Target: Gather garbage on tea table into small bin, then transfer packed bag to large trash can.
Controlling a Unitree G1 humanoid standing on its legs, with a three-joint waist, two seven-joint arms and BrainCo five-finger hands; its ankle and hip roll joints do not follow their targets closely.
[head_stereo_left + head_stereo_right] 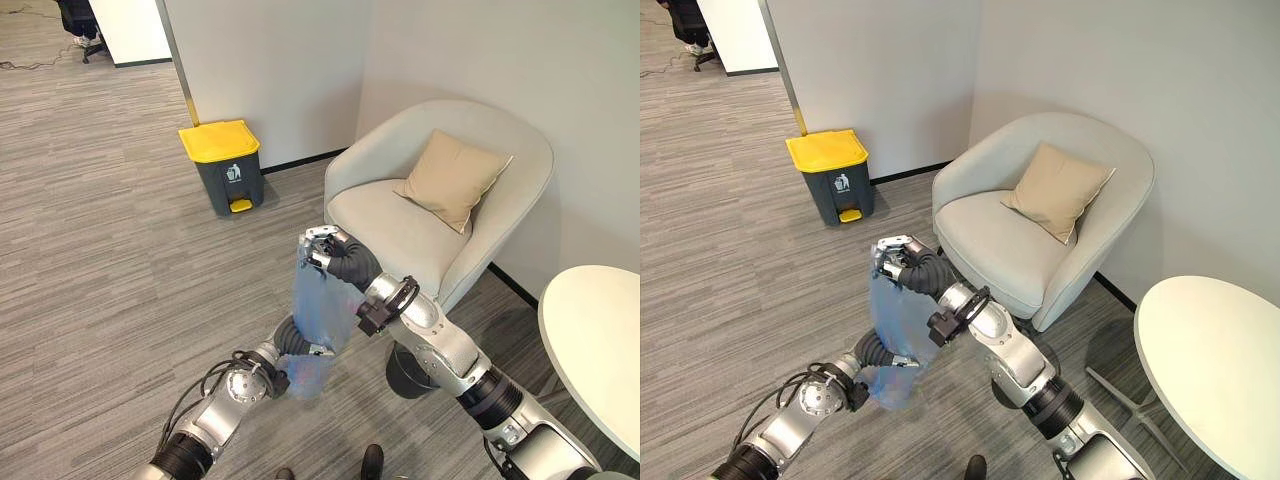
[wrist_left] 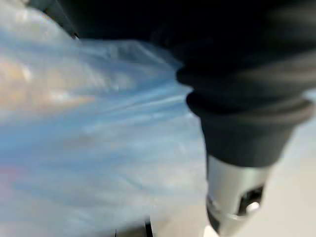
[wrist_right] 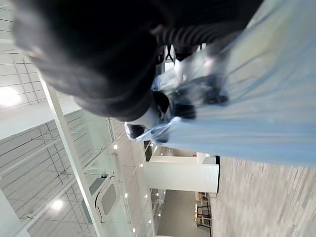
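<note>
Translucent blue bag [image 1: 322, 310], hanging crumpled

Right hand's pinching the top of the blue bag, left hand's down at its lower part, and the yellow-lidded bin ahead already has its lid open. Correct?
Not quite: the bin has its yellow lid closed, as the left eye view shows. The rest holds: the right hand pinches the top of the blue bag, and the left hand is at its lower part.
</note>
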